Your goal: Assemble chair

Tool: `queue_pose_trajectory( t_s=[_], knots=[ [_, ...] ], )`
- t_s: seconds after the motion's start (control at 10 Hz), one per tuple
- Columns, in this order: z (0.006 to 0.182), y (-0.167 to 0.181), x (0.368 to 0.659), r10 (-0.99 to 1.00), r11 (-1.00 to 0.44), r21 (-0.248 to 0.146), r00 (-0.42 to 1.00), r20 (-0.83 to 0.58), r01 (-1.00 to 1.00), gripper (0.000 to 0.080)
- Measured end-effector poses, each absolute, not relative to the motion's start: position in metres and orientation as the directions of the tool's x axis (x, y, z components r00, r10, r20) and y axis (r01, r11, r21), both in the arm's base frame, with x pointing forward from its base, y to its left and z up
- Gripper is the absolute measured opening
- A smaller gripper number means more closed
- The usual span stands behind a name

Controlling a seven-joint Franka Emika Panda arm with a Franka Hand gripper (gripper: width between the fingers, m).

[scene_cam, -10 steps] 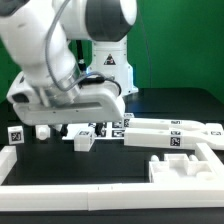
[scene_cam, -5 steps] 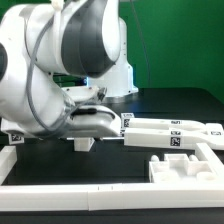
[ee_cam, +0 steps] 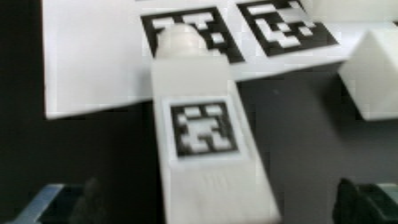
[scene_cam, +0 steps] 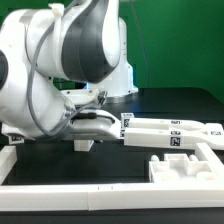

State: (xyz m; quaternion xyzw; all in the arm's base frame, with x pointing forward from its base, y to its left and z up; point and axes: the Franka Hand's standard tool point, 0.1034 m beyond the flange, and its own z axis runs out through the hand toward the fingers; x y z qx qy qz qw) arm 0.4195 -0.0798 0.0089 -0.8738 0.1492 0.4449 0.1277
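The gripper (ee_cam: 217, 205) is spread wide and pinches nothing; its dark fingers (ee_cam: 71, 203) stand on either side of a white bar (ee_cam: 205, 150), clear of its flanks; the bar, a loose chair part, lies flat on the black table (scene_cam: 60, 165) with a square tag on its upper face and its far end toward the marker board (ee_cam: 98, 65); whether it rests on the board or only ends beside it I cannot tell; in the exterior view it sits under the low-bent arm, near the long tagged panels (scene_cam: 170, 133), on the exterior view's left of them; a notched part (scene_cam: 185, 165) lies nearer the front rail (scene_cam: 100, 190); the bar looks like hard, stiff plastic, light, and smooth enough to slip or swivel in a loose pinch; I judge the best hold is across its two long flat sides, near mid-length by the tag, squarely, so that it neither tips nor twists when lifted.
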Motion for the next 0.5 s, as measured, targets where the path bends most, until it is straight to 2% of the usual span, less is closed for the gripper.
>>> queue_pose_trajectory(
  t_s=[0.1,0.2,0.3,0.4,0.5],
  knots=[
    [0.0084,-0.0779,0.4163,-0.159,-0.920,-0.074,0.541,-0.826,-0.385,0.0639],
    [0.0083,-0.0786,0.4166,-0.160,-0.920,-0.075,0.542,-0.825,-0.385,0.0639],
    [0.0082,-0.0787,0.4164,-0.160,-0.920,-0.074,0.542,-0.825,-0.386,0.0442],
    [0.0080,-0.0787,0.4162,-0.160,-0.920,-0.074,0.541,-0.825,-0.386,0.0281],
    [0.0079,-0.0787,0.4164,-0.161,-0.920,-0.074,0.542,-0.825,-0.386,0.0281]
  ],
)
